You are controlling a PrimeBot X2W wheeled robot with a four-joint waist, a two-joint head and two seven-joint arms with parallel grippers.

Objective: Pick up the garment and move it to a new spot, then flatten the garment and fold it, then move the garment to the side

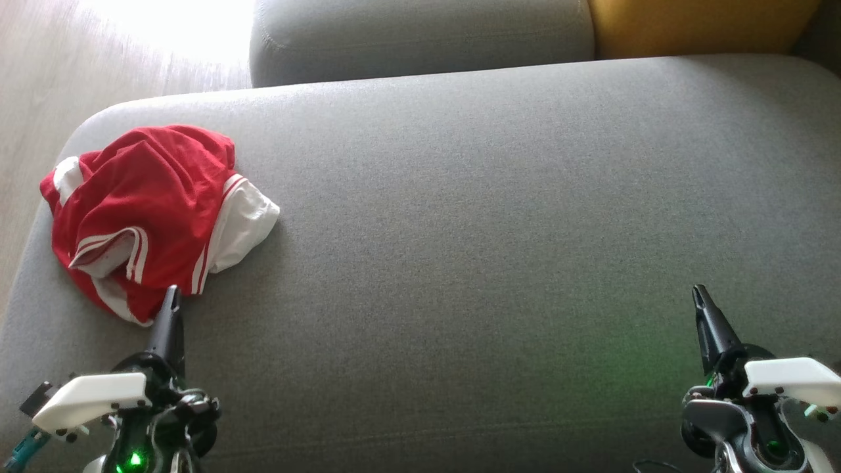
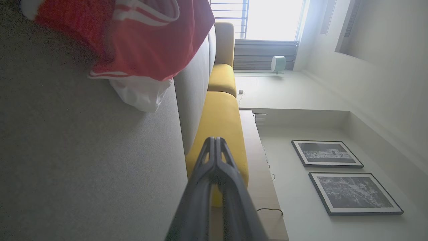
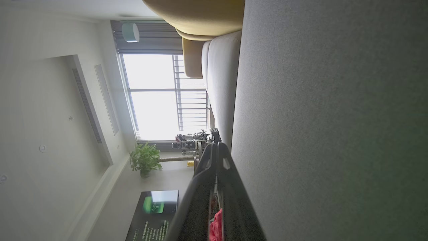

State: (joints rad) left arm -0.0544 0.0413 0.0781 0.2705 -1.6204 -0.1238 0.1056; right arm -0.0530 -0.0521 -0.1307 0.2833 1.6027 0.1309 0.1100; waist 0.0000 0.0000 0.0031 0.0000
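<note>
Item: red-and-white garment [image 1: 154, 210], crumpled, one white-trimmed leg opening turning upward; it is lying in a loose heap at the left end of the grey seat [image 1: 493, 230], with its outer folds reaching toward the seat's left rim. Left end effector [image 1: 172, 292]: hanging over the seat's near-left part, fingers pressed together and gripping nothing, its tip pointing at the near hem of the heap and appearing just short of it. Right end effector [image 1: 699, 292]: idling over the seat's near-right part, fingers likewise closed and carrying nothing. Step in hand, as judged: the first pick-up, not yet begun. Handling note: the left fingers are needing to spread before descending; a raised fold near the heap's middle is looking like a better bite than the thin hem, since soft cloth is likely to slip or drag. Lifting well clear of the seat before carrying toward its bare middle should be keeping the fabric from catching.
</note>
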